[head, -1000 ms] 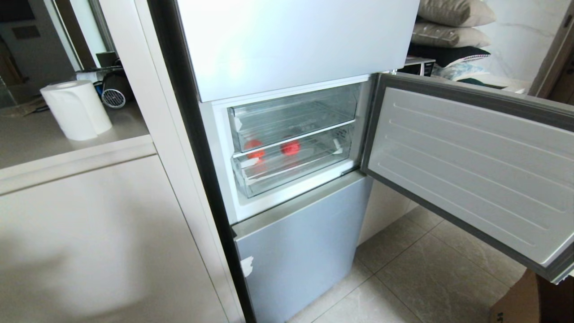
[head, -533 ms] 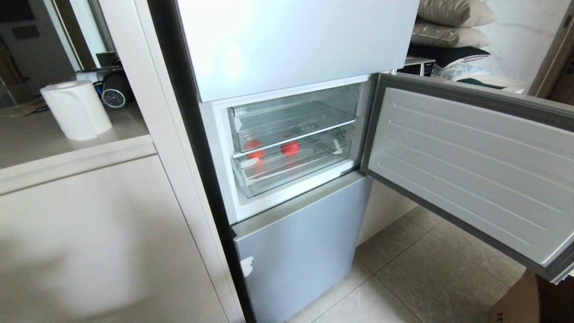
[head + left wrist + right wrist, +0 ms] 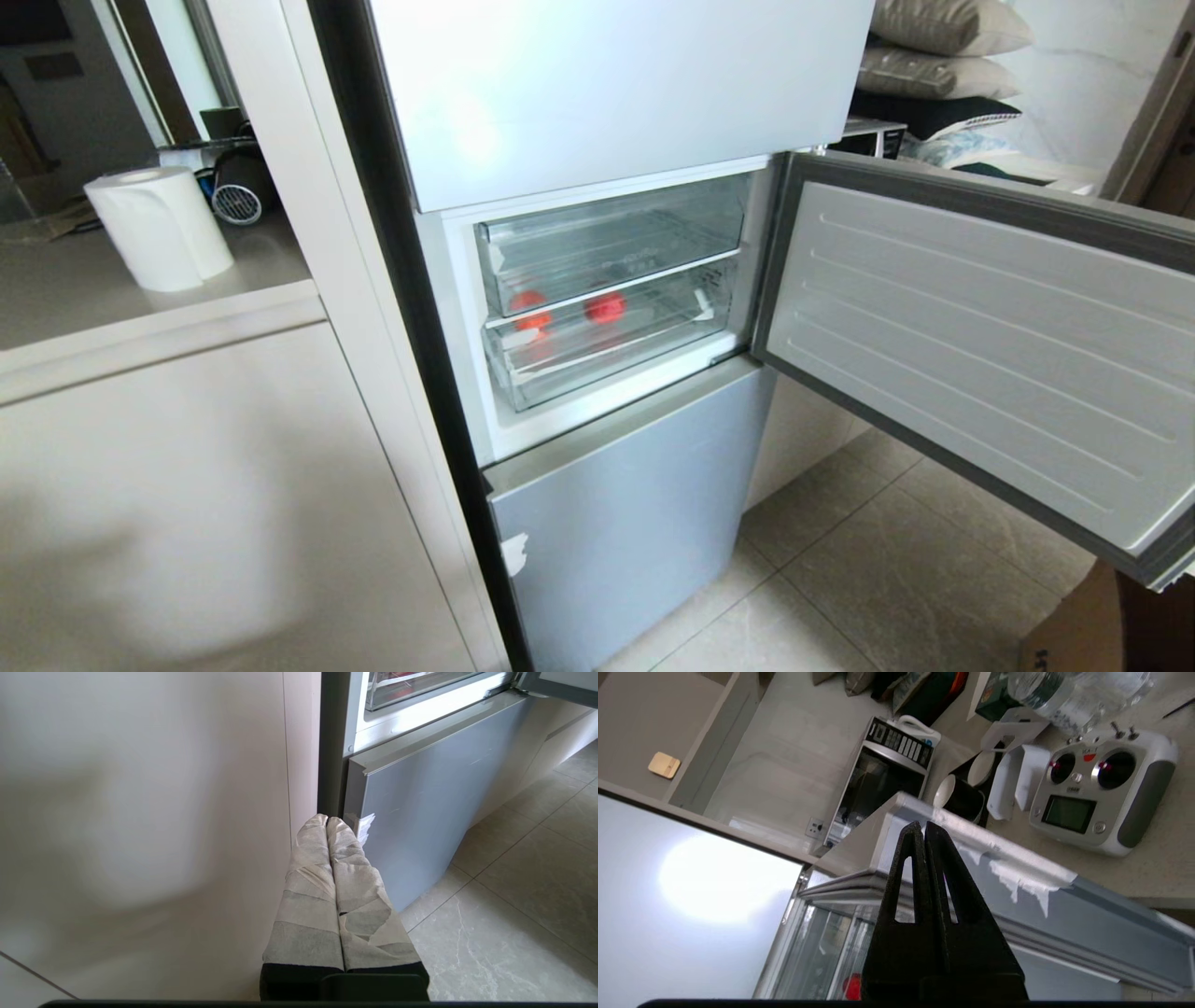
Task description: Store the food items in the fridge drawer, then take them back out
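Two red food items (image 3: 527, 303) (image 3: 605, 307) inside one fridge drawer (image 3: 597, 350); two grippers, left gripper (image 3: 327, 820) and right gripper (image 3: 922, 826), both closed empty.

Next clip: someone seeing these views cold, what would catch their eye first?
Probably the open fridge door, swung wide to the right, baring two stacked clear drawers. Two red food items glow through the plastic around the seam between the upper drawer and the lower drawer. Neither arm shows in the head view; the right tool, shut and empty, hangs by the door's top edge.
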{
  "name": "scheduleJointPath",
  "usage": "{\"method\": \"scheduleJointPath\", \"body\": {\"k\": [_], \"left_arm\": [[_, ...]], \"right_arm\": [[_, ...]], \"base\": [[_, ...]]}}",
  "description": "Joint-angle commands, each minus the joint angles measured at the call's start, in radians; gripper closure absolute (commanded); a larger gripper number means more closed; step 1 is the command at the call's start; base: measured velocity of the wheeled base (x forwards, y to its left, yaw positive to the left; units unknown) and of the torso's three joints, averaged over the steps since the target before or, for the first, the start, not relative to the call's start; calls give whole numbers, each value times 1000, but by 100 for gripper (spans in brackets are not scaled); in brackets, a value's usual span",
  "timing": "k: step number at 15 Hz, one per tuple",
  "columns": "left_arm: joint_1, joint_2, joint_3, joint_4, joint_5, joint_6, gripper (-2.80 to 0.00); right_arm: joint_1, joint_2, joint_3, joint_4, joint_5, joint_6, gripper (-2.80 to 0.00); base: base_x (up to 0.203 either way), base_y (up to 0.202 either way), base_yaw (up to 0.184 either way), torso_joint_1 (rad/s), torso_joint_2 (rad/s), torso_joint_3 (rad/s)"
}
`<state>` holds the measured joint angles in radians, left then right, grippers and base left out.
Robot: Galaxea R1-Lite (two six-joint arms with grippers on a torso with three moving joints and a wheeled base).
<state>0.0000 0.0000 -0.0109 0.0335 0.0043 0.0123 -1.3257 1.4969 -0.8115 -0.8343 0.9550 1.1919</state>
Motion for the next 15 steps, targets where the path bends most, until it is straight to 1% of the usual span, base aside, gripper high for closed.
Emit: {"method": "scheduleJointPath", "body": {"k": [1,3,6,8,10,12,15], "left_arm": [[0,2,0,0,0,0,0],[0,2,0,0,0,0,0],[0,0,0,0,0,0,0],[0,1,0,0,0,0,0],[0,2,0,0,0,0,0],[0,2,0,0,0,0,0],[0,2,0,0,0,0,0]], "right_arm": [[-1,100,-15,-63,-13,7,0],[3,184,-34,-129,-20,22,0],[16,296,-116,-165,-20,85,0],[48,355,-156,-168,-19,91,0],[102,406,-192,-169,-19,94,0],[149,430,-205,-169,-17,112,0],[195,466,-219,-170,-12,115,0]], "base": [[0,0,0,0,0,0],[0,0,0,0,0,0],[0,0,0,0,0,0],[0,0,0,0,0,0],[0,0,0,0,0,0],[0,0,0,0,0,0],[0,0,0,0,0,0]]}}
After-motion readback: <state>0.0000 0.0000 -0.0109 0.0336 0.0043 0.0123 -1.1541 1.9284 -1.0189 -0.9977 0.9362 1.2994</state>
